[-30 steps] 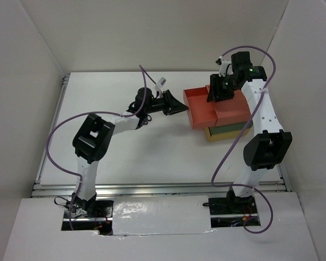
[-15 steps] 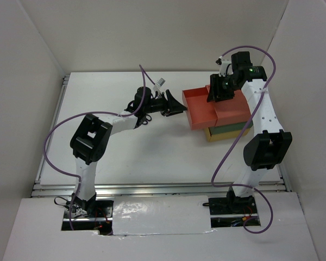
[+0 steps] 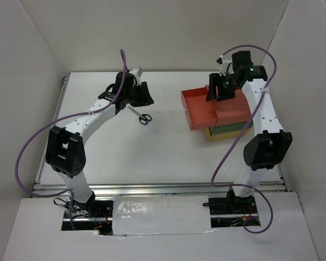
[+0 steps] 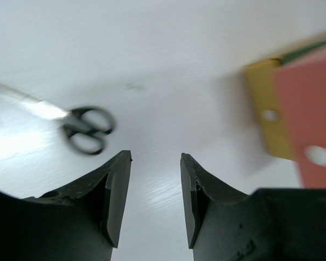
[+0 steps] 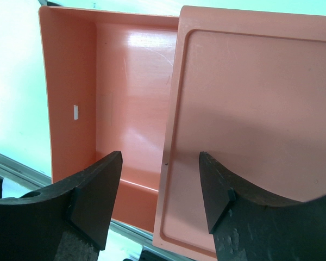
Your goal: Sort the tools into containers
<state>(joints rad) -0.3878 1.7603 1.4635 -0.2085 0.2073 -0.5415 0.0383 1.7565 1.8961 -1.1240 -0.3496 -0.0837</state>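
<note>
1. Standing at the near edge, I see both arms reaching out from their bases over the white surface (image 3: 152, 155).
2. On the right part of the surface sits the stack of containers (image 3: 228, 117): the yellow box (image 3: 220, 136) at the bottom, the dark green box (image 3: 233, 129) in the middle, the red-orange box (image 3: 233, 109) on top.
3. The red-orange drawer (image 3: 198, 109) stands slid out to the left, with its inside open upward.
4. The small scissors (image 3: 142, 116) with black handles lie flat on the surface, left of the stack and well apart from it.
5. The left end effector (image 4: 155, 157) hangs near the scissors without touching them. Its fingers are spread and nothing is between them.
6. The right end effector (image 5: 160, 157) hovers over the top box, just where the drawer comes out. It is also spread and grips nothing.
</note>
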